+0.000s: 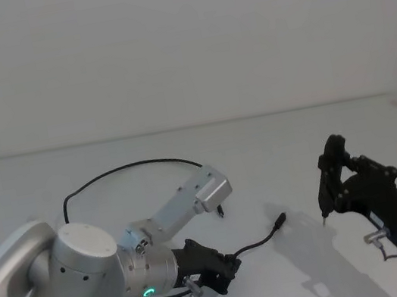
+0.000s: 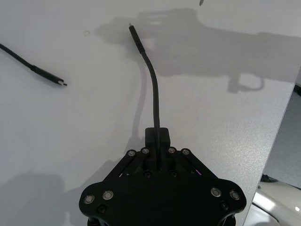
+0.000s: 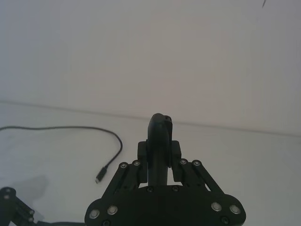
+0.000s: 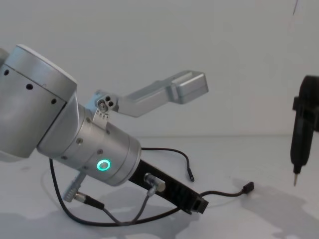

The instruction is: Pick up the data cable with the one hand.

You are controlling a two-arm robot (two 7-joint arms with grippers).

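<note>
Data cable [image 1: 132,166], a single long, thin, black flexible cord with two small dark plugs, lying in a wide loop on the white tabletop [image 1: 282,141]. The left gripper [image 1: 230,264], a flat black two-jaw unit on a thick silver cylinder with one green ring light [image 4: 103,165], is low over the table, and its jaws are clamped together on the cord a short way back from one end [image 2: 157,136]. From the jaws that short length runs forward to the first plug [image 1: 280,220]; whether this plug touches the table cannot be told. The rest of the cord arcs away behind the left arm and ends in the second plug [image 2: 60,83], which rests on the table apart from the first. To the right, the right gripper [image 1: 341,186] has its jaws closed on one slim black upright tool [image 4: 302,134], metal tip down and apart from the cable.
</note>
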